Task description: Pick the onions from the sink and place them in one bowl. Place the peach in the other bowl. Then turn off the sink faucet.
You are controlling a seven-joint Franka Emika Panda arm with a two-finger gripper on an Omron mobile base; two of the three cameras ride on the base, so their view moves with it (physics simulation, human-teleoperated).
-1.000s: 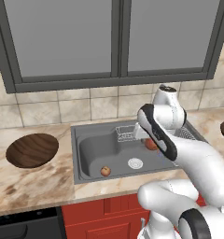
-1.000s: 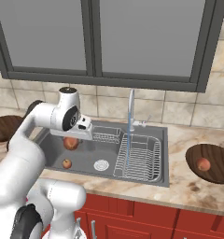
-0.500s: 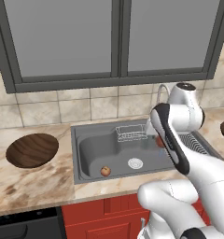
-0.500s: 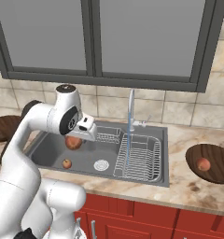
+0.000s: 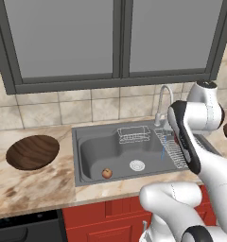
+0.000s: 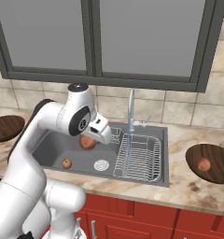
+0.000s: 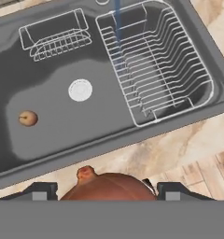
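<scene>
Tool gripping onion; peach in sink.

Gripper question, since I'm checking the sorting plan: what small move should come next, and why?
Probably carry the onion held in the gripper toward the bowl at the robot's right. That bowl already holds the other onion, and the peach lies in the sink.

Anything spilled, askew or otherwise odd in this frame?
Nothing is spilled or askew. Water runs from the sink faucet onto the wire rack. The end effector holds one onion; the other onion sits in the right bowl. The peach lies in the sink.
</scene>
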